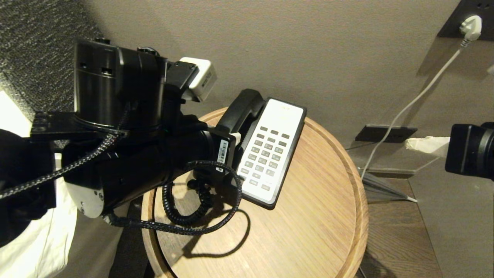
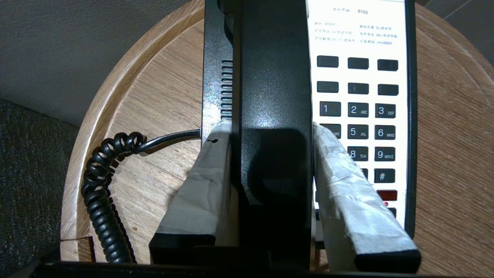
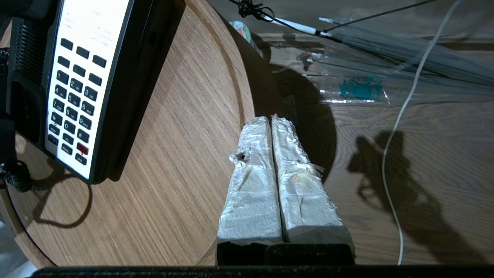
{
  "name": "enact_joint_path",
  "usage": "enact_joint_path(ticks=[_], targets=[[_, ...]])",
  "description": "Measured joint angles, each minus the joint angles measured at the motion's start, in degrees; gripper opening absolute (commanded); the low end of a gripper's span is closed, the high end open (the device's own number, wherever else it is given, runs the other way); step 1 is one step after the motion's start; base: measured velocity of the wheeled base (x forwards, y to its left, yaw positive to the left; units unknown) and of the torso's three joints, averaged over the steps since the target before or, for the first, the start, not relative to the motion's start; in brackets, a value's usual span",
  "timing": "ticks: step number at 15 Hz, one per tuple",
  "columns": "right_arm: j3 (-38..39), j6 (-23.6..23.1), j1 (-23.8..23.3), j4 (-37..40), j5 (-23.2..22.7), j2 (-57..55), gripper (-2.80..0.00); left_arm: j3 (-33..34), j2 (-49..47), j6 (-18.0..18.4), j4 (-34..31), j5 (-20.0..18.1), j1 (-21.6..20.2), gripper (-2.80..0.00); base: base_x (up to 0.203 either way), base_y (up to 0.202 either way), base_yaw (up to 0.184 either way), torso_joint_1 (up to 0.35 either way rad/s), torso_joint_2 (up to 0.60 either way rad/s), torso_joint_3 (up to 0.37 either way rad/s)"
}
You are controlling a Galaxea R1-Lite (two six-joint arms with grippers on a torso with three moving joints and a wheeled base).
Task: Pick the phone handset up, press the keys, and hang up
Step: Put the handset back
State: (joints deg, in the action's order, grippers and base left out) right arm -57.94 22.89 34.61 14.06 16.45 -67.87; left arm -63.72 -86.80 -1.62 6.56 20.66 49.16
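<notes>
Left gripper (image 2: pixel 272 131) has both taped fingers (image 2: pixel 347 181) clamped on the sides of the handset (image 2: pixel 274 96), which I see lying along the phone base (image 1: pixel 270 150), beside the keypad (image 2: pixel 366 116), on the round table (image 1: pixel 308 216). Right gripper (image 3: pixel 272 127) hangs over the table's edge, fingers pressed together, holding nothing.

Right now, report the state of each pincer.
Left pincer: closed on the long black plastic phone handset.
Right pincer: shut, empty, over the round wooden table's edge.
</notes>
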Motion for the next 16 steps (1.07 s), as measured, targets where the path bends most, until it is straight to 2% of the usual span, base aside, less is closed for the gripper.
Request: enact_joint_path(ticks=[16], targets=[[0.23,0.0,0.0,0.0,-0.24,0.95,-2.8,0.05,-3.0,1.0,2.41,-0.29,-1.23,-2.8,0.0,0.0,0.0,0.0,0.0,0.0]])
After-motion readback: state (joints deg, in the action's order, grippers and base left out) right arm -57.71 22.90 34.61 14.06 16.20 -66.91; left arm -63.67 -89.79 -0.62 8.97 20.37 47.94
